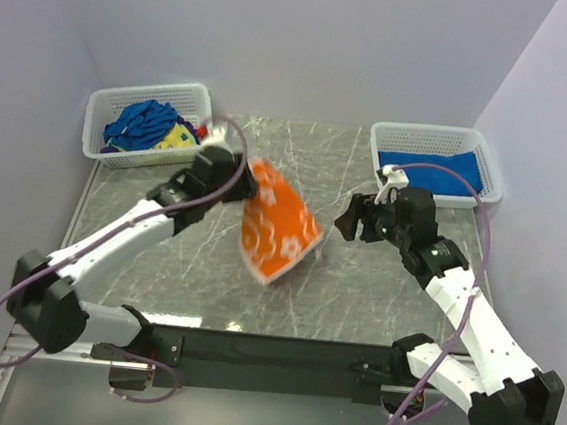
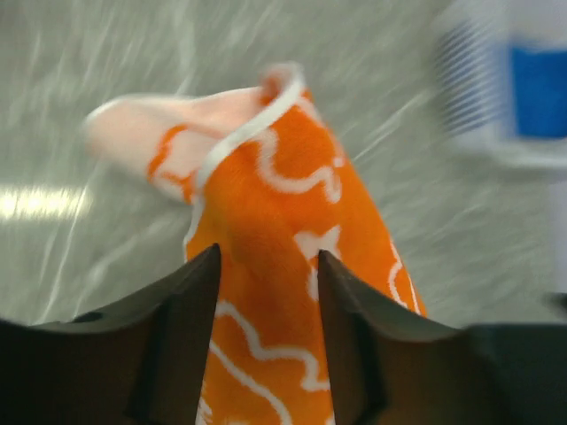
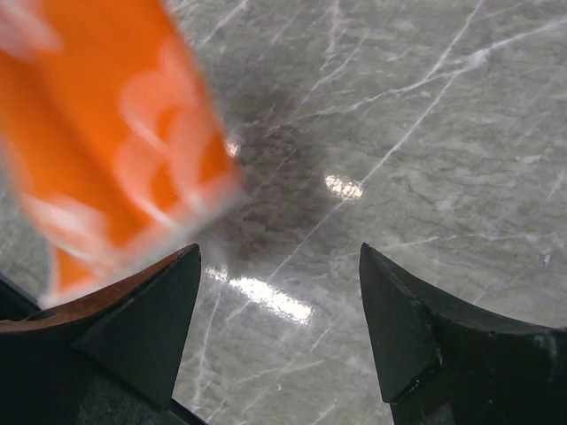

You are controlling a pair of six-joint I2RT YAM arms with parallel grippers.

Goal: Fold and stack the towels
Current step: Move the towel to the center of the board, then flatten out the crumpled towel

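The orange towel (image 1: 277, 232), patterned with white flower outlines, is seen hanging in the air above the middle of the grey marble table (image 1: 356, 290), its top corner at the left gripper (image 1: 226, 159) and its lower end spread and blurred just over the tabletop. In the left wrist view the cloth (image 2: 292, 177) is shown passing between the 2 dark fingers (image 2: 190, 292) of that gripper (image 2: 267, 257). The jaws are set partly apart, and the gap is filled from side to side by the bunched towel (how firmly it is pinched cannot be judged). A pale underside and a white hem are turned up at the far end. The right gripper (image 1: 348, 222) is held high over the table to the right of the towel, apart from it. In the right wrist view its jaws (image 3: 279, 257) are spread wide, with only bare marble between them, and nothing is held. The towel (image 3: 106, 142) is seen there as a blurred orange shape at the upper left. In the left basket (image 1: 149, 92), at the far left corner, a crumpled blue towel (image 1: 141, 124) is piled beside a yellow towel (image 1: 178, 139). In the right basket (image 1: 427, 133), at the far right, 1 flat blue towel (image 1: 448, 170) is laid.
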